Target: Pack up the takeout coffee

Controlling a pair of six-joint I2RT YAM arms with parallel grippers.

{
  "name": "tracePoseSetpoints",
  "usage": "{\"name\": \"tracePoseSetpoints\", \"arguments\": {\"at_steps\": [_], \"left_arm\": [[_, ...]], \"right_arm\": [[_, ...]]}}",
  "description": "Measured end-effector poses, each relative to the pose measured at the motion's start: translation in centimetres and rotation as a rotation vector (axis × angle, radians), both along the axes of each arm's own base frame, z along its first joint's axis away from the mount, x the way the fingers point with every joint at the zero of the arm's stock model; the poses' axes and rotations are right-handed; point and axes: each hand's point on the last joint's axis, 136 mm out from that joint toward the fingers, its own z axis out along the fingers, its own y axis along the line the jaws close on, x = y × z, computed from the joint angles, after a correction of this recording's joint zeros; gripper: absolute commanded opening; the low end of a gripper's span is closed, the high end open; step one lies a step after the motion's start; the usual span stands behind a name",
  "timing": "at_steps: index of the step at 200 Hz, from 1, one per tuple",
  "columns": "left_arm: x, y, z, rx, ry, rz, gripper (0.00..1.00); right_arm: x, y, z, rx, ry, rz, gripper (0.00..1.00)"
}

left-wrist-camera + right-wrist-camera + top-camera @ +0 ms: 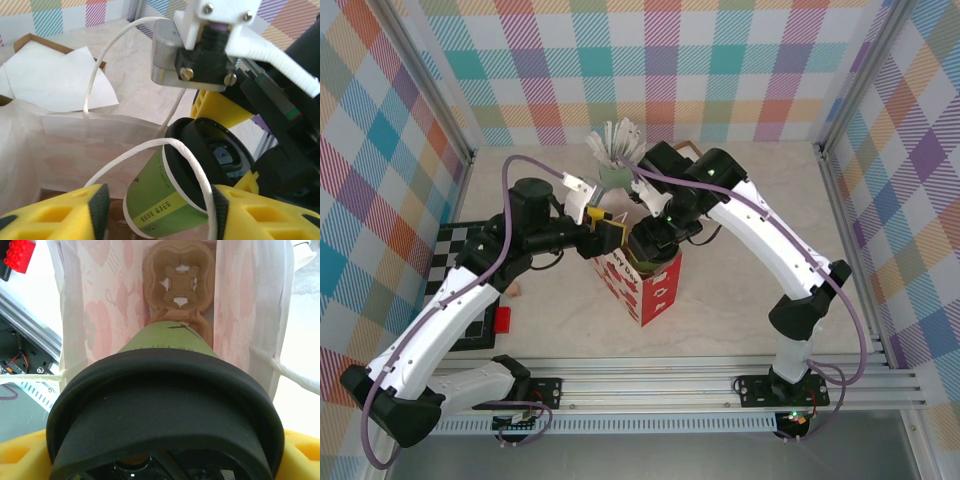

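Coffee held at bag mouth, not yet seated.

L gripper (160, 210): fingers spread, nothing pinched; the handle cord (195, 165) drapes over one finger, right by the cup. R gripper (160, 460): fingers clamped at lid level on the takeout coffee (160, 205), which hangs tilted in the mouth of the paper bag (100, 300), base pointing in. Risks, my read: cord could snag the lid rim & pop it, causing a spill; a lid-level grip may let the cup slip; tilted base may miss its slot. Bag holds a brown pulp carrier (177, 275) at btm, visible slot empty. Farther back: pale green cup (613, 175) w/ white-wrapped sticks; beyond, cardboard box (30, 40) w/ white paper (55, 75).
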Motion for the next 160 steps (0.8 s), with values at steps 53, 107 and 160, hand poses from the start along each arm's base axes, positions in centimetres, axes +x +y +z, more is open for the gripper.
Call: {"name": "tracePoseSetpoints", "arguments": {"at_steps": [53,107,160], "left_arm": [[0.6,1.2,0.1,-0.048,0.016,0.118,0.02],[-1.2,2.5,0.1,-0.156,0.003,0.155,0.0],[-0.9,2.5,-0.5,-0.24,-0.014,0.185,0.0]], "right_arm": [[0.1,0.5,0.0,0.013,-0.004,-0.01,0.49],[1.5,2.2,-1.2,-0.059,-0.019,-0.046,0.49],[1.3,3.6,-1.6,-0.072,-0.017,-0.066,0.49]]}}
